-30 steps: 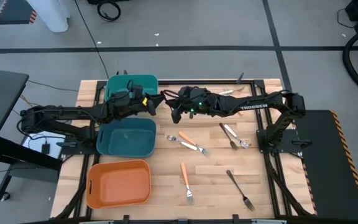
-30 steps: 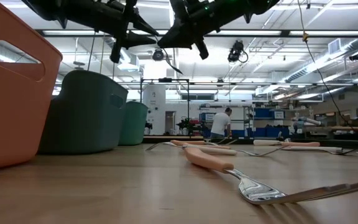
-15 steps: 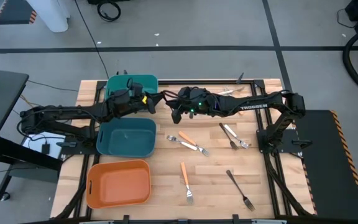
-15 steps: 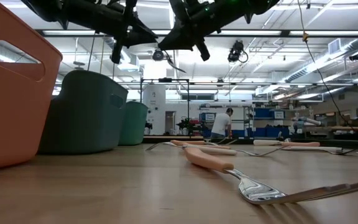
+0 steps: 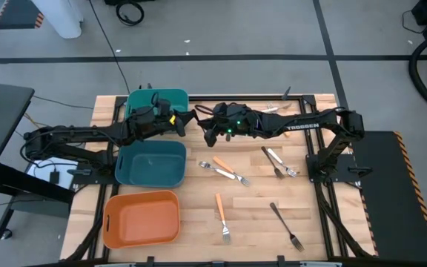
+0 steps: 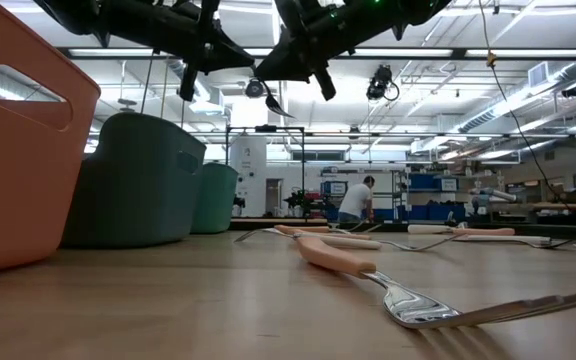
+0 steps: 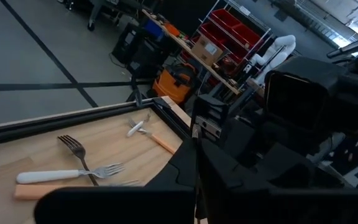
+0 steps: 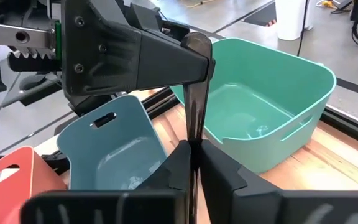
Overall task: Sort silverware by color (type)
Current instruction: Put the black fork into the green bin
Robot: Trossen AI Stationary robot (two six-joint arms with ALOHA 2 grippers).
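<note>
Above the table (image 5: 310, 222), near the middle of its far edge, both arms meet in the air over one dark utensil (image 8: 191, 106). We judge this step to be a hand-over.

The left gripper (image 8: 199, 59) is clenched on one end of the utensil. The right gripper (image 8: 191, 158) sits around its shaft, but we cannot tell whether it is clamping or loose.

The utensil's long axis runs from one gripper to the other, slanting downward. We cannot tell which end is the head.

Next, we think, the right gripper must be clear of the shaft. The left arm can then carry the utensil to a bin, perhaps the green bin (image 5: 158, 100) at the far left corner. Other forks (image 5: 224, 170) lie on the table's right half.
</note>
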